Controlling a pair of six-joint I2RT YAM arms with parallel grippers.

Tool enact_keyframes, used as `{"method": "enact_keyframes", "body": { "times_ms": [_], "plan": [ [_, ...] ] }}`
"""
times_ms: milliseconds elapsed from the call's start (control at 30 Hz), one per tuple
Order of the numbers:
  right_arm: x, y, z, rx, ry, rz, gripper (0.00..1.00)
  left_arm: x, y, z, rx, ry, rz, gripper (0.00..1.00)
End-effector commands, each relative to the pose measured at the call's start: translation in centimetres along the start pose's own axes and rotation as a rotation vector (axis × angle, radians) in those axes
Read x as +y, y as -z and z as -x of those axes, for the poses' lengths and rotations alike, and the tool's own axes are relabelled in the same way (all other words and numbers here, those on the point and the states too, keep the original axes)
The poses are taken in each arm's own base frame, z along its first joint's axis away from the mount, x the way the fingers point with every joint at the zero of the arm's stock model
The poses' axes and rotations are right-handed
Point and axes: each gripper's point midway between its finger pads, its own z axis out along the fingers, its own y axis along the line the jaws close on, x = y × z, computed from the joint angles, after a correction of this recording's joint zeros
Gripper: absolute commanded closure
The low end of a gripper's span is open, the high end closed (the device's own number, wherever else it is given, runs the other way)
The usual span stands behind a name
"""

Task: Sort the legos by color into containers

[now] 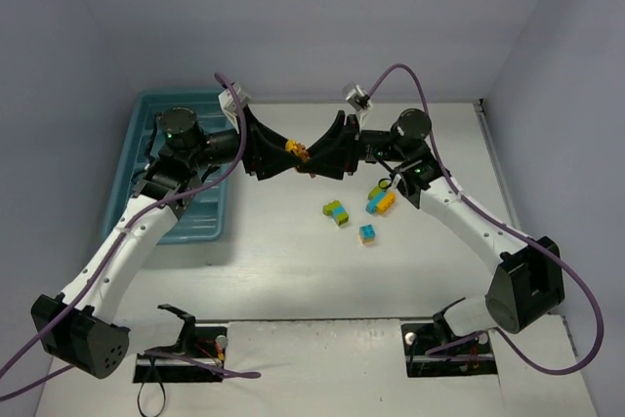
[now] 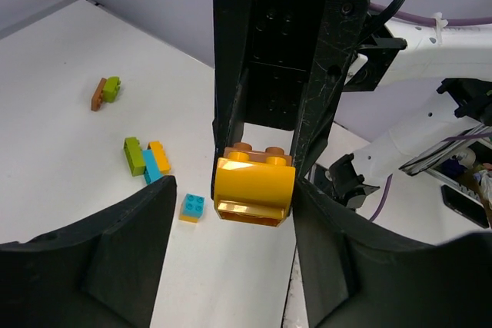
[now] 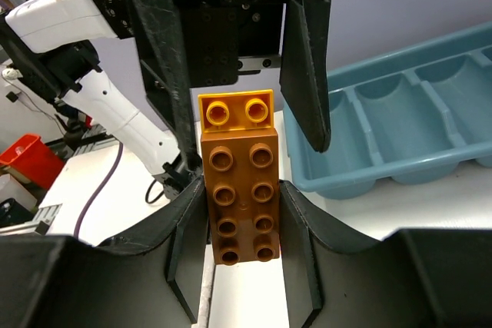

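Note:
A brown eight-stud brick with an orange brick joined at its far end hangs in the air between my two grippers. My right gripper is shut on the brown brick's sides. My left gripper is open, its fingers wide apart on either side of the orange brick and not touching it. The teal tray lies at the left under my left arm; its compartments that show are empty.
Loose bricks lie on the white table right of centre: a green-and-cyan one, a cyan, orange and green cluster, a small cyan-on-yellow one. A brown-and-green pair lies farther off. Purple cables loop over both arms.

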Motion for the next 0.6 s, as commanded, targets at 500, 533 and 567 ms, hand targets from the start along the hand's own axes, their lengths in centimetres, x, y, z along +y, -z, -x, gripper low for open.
{"method": "enact_keyframes", "body": {
  "times_ms": [500, 533, 567],
  "plan": [
    [1.0, 0.3, 1.1, 0.004, 0.151, 0.024, 0.51, -2.9, 0.2, 3.3, -0.058, -0.116, -0.089, 1.0],
    [1.1, 0.4, 1.1, 0.009, 0.16, 0.02, 0.44, -2.9, 0.2, 3.0, -0.048, -0.108, -0.094, 1.0],
    [0.9, 0.5, 0.6, 0.028, 0.163, 0.015, 0.41, -3.0, 0.3, 3.0, -0.04, -0.107, -0.101, 1.0]
  ]
}}
